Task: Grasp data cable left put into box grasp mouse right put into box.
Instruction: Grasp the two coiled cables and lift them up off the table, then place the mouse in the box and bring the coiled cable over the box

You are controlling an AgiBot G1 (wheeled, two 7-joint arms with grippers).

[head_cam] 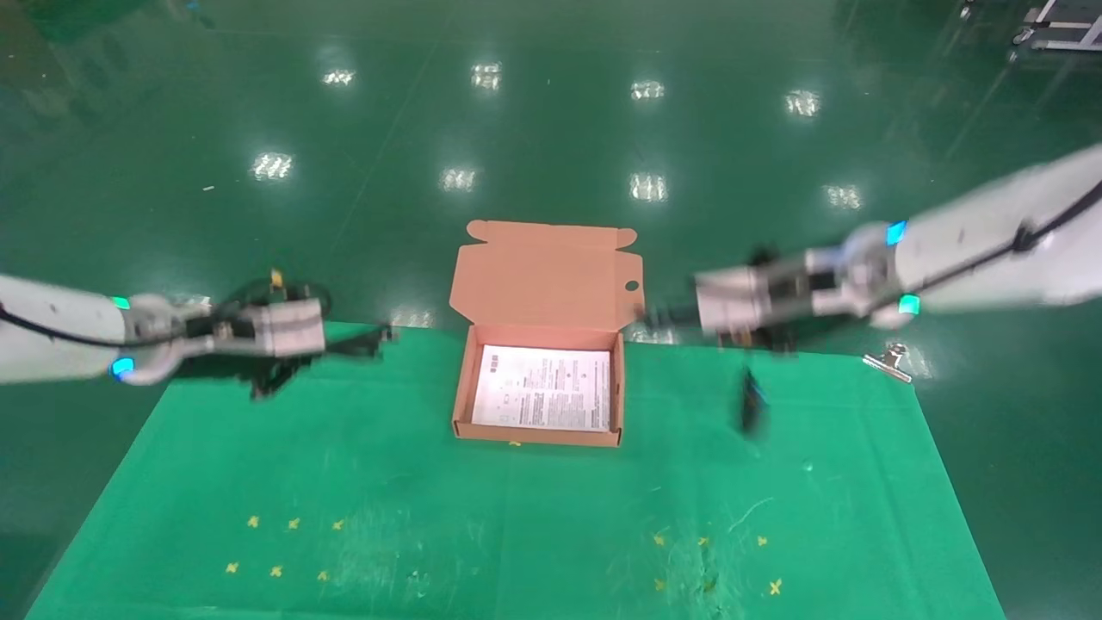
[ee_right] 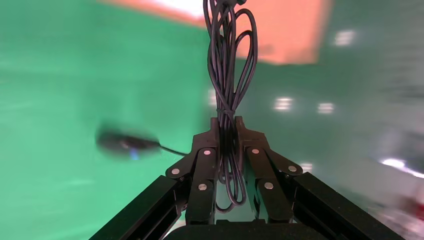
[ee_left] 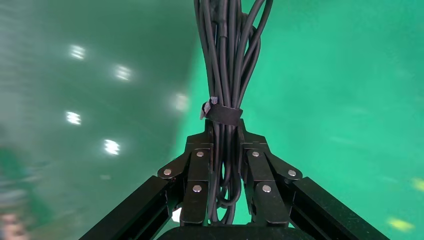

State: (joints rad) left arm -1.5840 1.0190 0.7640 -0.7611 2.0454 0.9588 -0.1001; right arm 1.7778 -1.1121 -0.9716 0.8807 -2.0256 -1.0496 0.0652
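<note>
Near edge of the head view: the green worktop (head_cam: 516,534), bare except for small yellow marks. Mid-frame, centre: the box (head_cam: 461,387), lid flap standing open at its far side, a white printed sheet on its bottom, nothing else inside. Left of the box, level with its far wall: the left end effector (head_cam: 366,343), pressed together on the data cable (ee_left: 225,75); in the left wrist view the strapped black bundle runs straight out between the fingers (ee_left: 197,185), long axis in line with the end effector. Right of the box, just beside the flap: the right end effector (head_cam: 663,316), pinching the mouse's bundled cord (ee_right: 227,75) rather than the body, so the mouse (head_cam: 753,405) hangs below the arm, over the worktop, on a short length of loose cord. A metal clip (head_cam: 888,362) sits on the worktop's far right edge. Beyond lies the glossy green floor (head_cam: 551,112). Governing relation: the box lies to the right of the left end effector and to the left of the right one; the right appears nearer, but the mouse hangs further right, away from the opening.
</note>
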